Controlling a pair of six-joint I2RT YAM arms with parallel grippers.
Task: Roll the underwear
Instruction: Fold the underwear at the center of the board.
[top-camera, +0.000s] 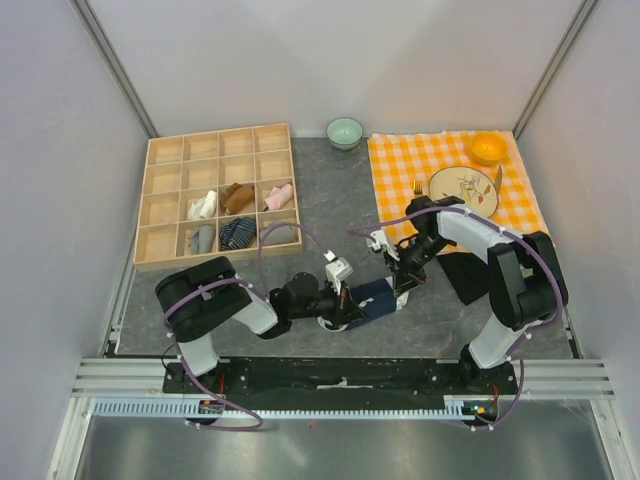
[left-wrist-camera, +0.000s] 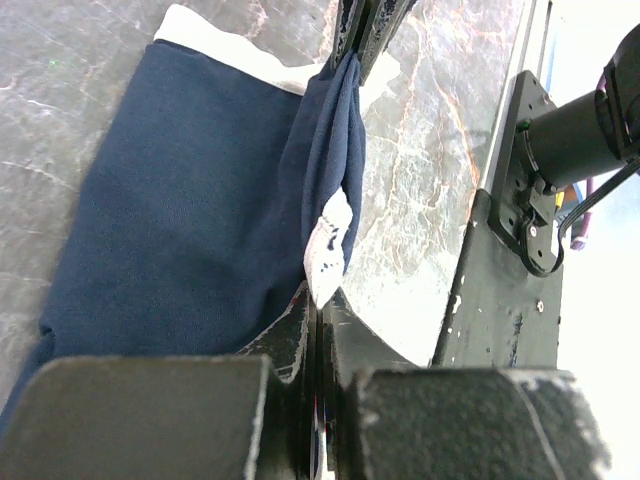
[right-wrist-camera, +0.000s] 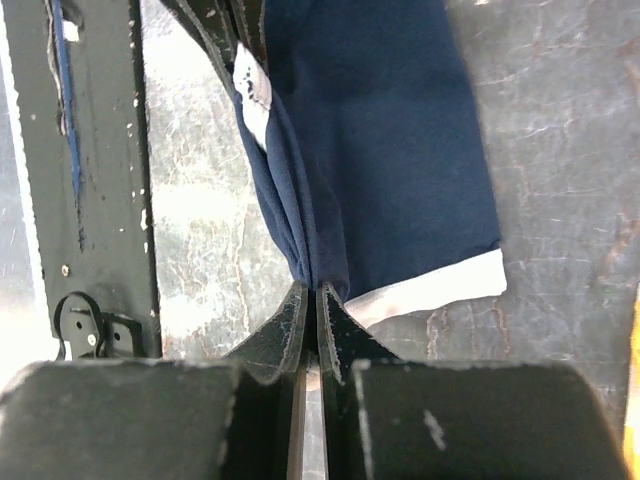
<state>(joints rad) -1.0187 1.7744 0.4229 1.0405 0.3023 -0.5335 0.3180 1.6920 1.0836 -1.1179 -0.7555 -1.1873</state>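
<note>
Left jaws and right jaws clamped tight on opposite ends of one raised edge | underwear (left-wrist-camera: 190, 220) lies on surface (left-wrist-camera: 430, 130) between them | first turn just starting; rolling mostly left.

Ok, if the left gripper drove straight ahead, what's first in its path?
The underwear fold that the left gripper pinches; past it, probably the right gripper, clamped on the fold's far end.
</note>
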